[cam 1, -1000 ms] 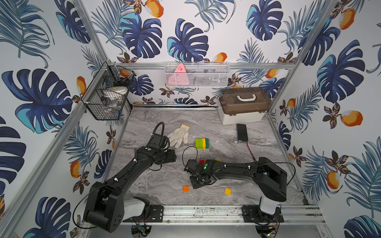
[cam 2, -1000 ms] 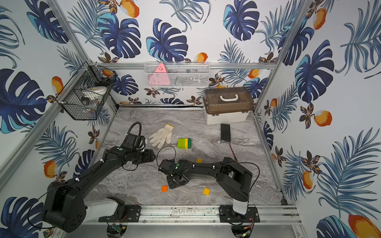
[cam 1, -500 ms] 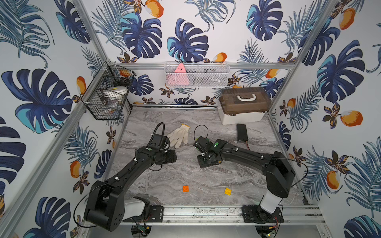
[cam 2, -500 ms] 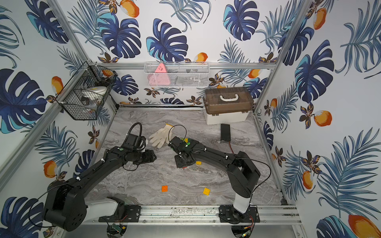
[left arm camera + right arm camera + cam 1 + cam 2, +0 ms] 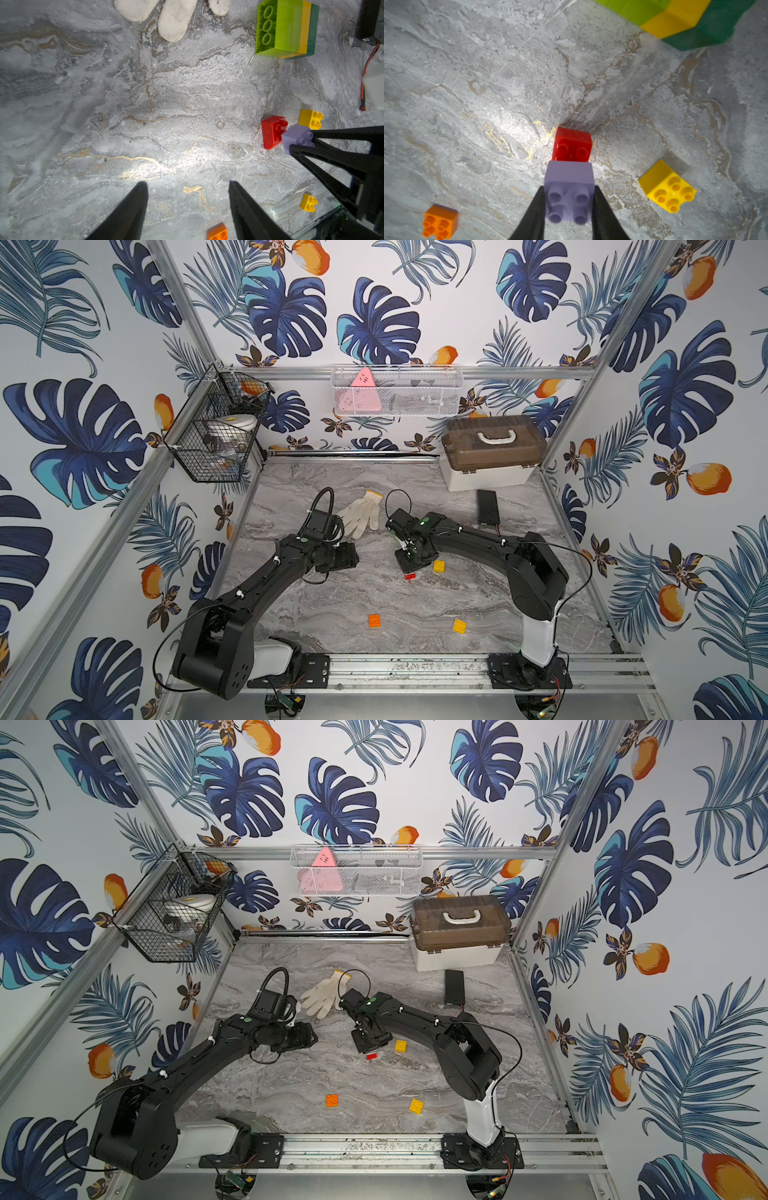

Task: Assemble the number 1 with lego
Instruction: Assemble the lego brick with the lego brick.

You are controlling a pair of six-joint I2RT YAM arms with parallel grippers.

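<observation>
The left end effector [image 5: 188, 207] hovers over the desk [image 5: 145, 104], jaws spread, holding nothing. Further right, the right end effector [image 5: 569, 199] clamps a lilac brick [image 5: 569, 182] just beside the red brick [image 5: 572, 143]; the lime-yellow-green block [image 5: 288, 27] lies apart.

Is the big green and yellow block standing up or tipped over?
Tipped over: the layered block shows its hollow underside facing sideways.

Around my grey marbled desk [image 5: 332, 605] stood walls [image 5: 415, 281] papered with blue leaves, edged by aluminium rails [image 5: 415, 668].
</observation>
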